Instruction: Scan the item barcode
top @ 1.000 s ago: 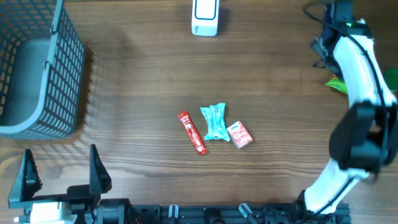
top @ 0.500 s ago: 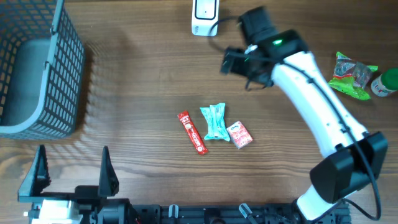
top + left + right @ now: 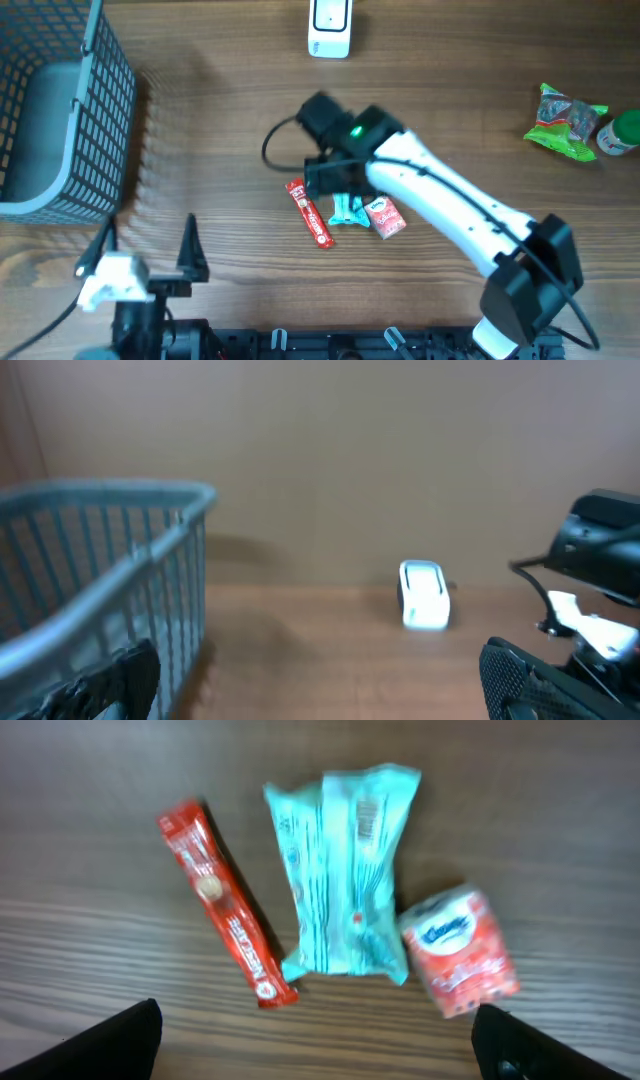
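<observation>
Wide open and empty, the right jaws hang over the teal packet [image 3: 345, 870]. It lies flat mid-table [image 3: 200, 110], with the red stick [image 3: 222, 900] and red tissue pack [image 3: 460, 952] just beside it. The left jaws are wide open and empty at the near edge. The white scanner [image 3: 330, 25] sits at the far edge, well apart.

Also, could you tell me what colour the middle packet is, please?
The middle packet is teal with fine darker lines, clearest in the right wrist view.
</observation>
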